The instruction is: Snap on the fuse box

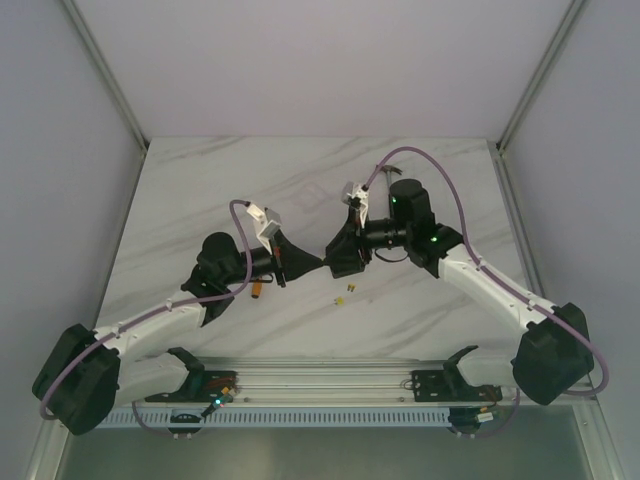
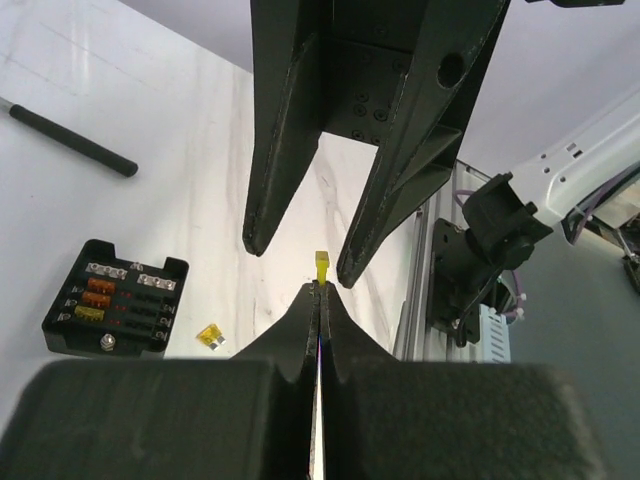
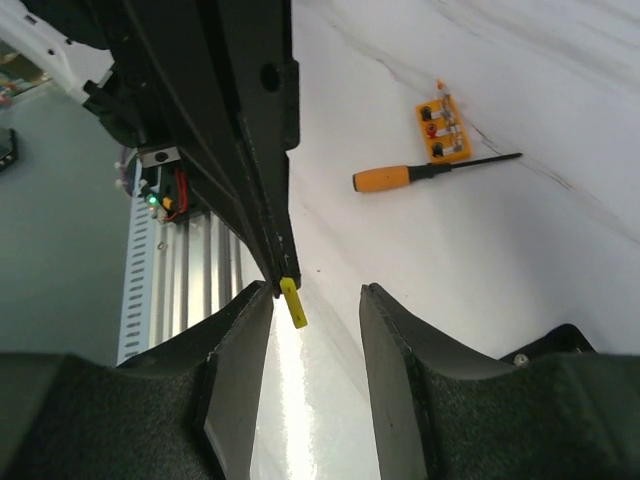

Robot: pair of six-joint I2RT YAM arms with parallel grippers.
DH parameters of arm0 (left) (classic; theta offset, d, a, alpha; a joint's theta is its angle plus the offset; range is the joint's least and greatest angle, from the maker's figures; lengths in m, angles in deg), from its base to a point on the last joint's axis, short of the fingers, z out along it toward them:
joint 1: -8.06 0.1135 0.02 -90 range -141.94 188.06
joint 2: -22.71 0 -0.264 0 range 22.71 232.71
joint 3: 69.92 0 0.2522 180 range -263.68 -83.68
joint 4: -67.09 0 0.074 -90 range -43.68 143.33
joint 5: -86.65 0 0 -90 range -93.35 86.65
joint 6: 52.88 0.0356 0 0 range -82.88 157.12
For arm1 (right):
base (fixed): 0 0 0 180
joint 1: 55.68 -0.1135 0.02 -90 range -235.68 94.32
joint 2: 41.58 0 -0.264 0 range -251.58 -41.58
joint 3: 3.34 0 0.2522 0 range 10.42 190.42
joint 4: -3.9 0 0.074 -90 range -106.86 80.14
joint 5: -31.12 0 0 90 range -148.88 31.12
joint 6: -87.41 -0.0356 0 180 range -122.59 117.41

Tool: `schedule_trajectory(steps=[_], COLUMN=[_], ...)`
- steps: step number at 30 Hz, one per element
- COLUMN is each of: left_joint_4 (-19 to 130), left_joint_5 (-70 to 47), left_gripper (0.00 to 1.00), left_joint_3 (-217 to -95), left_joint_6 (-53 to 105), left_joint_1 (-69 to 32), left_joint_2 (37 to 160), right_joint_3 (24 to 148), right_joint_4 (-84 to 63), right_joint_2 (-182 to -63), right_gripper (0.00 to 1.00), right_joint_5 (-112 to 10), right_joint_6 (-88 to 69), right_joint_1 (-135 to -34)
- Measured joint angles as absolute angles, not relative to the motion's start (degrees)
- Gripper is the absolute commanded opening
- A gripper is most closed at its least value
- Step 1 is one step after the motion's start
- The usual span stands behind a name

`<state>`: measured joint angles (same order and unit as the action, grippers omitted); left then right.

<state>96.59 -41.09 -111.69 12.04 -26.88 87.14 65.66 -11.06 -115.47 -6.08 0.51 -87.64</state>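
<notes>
The fuse box (image 2: 115, 300) is seen flat on the tabletop (image 2: 200, 150), uncovered. Three seated fuses (image 2: 92, 298), two orange and one yellow, are held in one column, the other slots apparently bare; a clear lid lies on the table behind the grippers. It is roughly square, so no long axis is offered. From the left wrist it lies low and off to the left of the left end effector (image 2: 320, 292), which is clenched on a small yellow fuse (image 2: 321, 266) standing out of its tips. The right end effector (image 3: 317, 292) is released, its jaws set either side of that fuse. The right arm is judged nearer the box. A loose yellow fuse (image 2: 209, 337) lies just beside it.
</notes>
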Motion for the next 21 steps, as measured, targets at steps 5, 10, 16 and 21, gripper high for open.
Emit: schedule_trajectory(steps=[5, 10, 16, 21], left_joint_4=[96.8, 97.1, 97.7, 98.2], left_joint_5=[-42.5, -43.0, -43.5, -44.1], left_gripper=[0.00, 0.00, 0.00, 0.00], left_joint_3=[-111.8, -111.8, -111.8, -111.9], left_joint_6=[11.9, 11.6, 11.1, 10.5], left_joint_1=[-26.9, -26.9, -26.9, -26.9], left_joint_2=[87.1, 87.2, 88.4, 89.1], right_joint_3=[65.7, 65.7, 65.7, 65.7], right_joint_4=[-11.4, -12.1, -12.3, -12.4], right_joint_2=[-115.5, -115.4, -115.4, -115.4], right_gripper=[0.39, 0.31, 0.23, 0.14], right_joint_5=[-2.2, -0.5, 0.5, 0.9], right_joint_6=[1.8, 2.6, 3.3, 3.7], right_joint_1=[-87.5, -87.3, -87.0, -86.8])
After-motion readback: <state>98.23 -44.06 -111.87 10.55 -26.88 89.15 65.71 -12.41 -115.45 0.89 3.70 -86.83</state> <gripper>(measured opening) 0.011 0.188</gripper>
